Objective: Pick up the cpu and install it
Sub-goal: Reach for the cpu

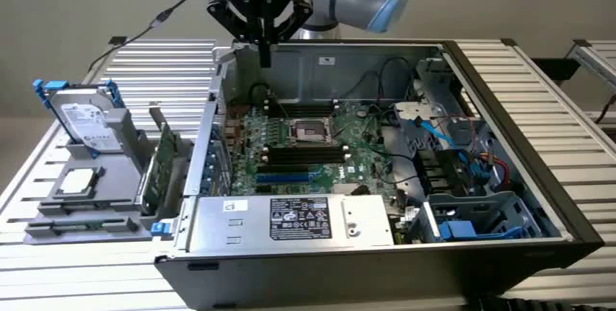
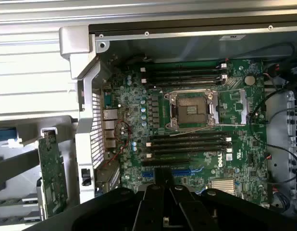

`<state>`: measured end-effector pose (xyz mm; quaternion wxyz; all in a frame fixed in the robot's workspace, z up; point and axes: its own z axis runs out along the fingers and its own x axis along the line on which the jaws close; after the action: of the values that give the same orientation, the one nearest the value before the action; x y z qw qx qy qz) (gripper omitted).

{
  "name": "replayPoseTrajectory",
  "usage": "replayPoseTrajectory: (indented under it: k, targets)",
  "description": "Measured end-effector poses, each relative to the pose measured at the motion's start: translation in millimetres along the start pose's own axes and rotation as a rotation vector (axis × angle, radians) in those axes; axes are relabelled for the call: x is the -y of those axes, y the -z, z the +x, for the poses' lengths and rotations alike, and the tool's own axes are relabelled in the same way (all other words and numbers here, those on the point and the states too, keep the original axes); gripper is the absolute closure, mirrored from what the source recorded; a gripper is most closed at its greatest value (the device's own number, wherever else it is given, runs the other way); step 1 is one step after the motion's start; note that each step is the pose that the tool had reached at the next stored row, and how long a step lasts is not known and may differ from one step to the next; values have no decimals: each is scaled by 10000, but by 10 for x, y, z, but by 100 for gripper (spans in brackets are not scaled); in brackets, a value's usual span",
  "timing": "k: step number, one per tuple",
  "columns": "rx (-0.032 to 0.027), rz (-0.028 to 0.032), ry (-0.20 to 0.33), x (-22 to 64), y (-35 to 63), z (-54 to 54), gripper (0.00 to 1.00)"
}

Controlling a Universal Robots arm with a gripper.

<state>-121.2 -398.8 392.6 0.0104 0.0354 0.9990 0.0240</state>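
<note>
Jaws together, empty, above the motherboard in the case. The cpu (image 1: 79,181) lies flat on the grey rack (image 1: 43,210) outside the case, exterior view's left, well apart.

Open tower case (image 1: 337,282) lying on its side on the slatted table (image 1: 154,66), motherboard (image 2: 139,110) exposed, power supply (image 1: 288,218) along the near edge. Over on the exterior view's left, a grey rack (image 1: 115,206) props a hard drive (image 1: 85,122) upright, with a green circuit card (image 1: 164,159) just beside the case.
</note>
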Motion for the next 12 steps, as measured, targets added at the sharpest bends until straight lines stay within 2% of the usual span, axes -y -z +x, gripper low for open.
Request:
replayPoseTrajectory:
  k: [6, 7, 9, 12]
  targets:
    - [-3, 1, -1, 1, 1, 5, 89]
    - [-23, 3, -1, 2, 0, 23, 89]
    - [-56, 8, 2, 8, -1, 95, 89]
    - [-55, 6, 1, 26, 0, 232, 89]
